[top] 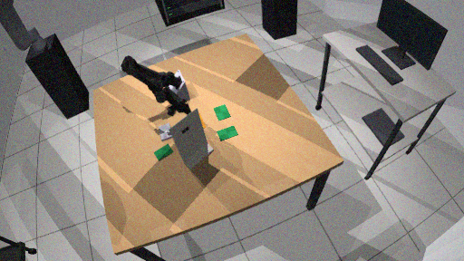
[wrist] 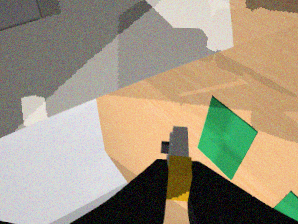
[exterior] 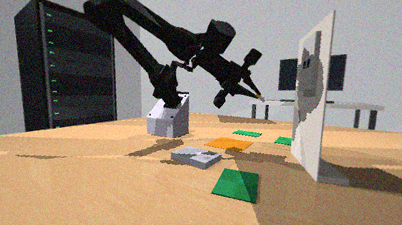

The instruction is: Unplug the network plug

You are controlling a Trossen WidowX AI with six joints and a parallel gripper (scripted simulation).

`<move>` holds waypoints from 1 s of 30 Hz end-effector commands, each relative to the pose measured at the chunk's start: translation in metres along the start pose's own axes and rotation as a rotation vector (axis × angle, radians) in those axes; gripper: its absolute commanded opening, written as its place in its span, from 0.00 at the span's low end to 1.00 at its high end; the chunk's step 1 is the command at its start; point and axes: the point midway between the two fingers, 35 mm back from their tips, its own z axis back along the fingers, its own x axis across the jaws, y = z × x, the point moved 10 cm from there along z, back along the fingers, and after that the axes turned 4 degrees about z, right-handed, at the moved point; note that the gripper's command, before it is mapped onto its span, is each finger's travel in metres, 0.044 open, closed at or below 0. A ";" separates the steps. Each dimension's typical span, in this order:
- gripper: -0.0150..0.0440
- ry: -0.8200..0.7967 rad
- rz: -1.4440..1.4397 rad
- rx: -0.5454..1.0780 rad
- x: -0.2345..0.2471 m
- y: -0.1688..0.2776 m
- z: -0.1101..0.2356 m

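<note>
An office or server room: a server rack (exterior: 36, 69), tiled floor (top: 399, 217), and a desk (top: 421, 97) with monitor (top: 410, 32) and keyboard (top: 379, 64).

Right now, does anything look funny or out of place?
Nothing looks broken or spilled. The gripper pinches a small yellow plug in the air, near the upright panel. It isn't on the table yet.

Wooden table (top: 272, 149) with green patches (top: 222, 112).

3 green patches (top: 222, 111) on the table; a server rack (exterior: 66, 64) and monitor (top: 410, 29) beyond.
</note>
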 end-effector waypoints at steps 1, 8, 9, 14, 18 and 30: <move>0.25 0.076 -0.027 -0.040 -0.012 0.013 -0.005; 0.25 0.174 -0.059 -0.134 -0.027 0.032 -0.010; 0.25 0.186 -0.062 -0.149 -0.029 0.034 -0.010; 0.25 0.239 -0.074 -0.229 -0.041 0.046 -0.011; 0.25 0.272 -0.079 -0.299 -0.050 0.055 -0.010; 0.25 0.308 -0.077 -0.461 -0.069 0.070 -0.005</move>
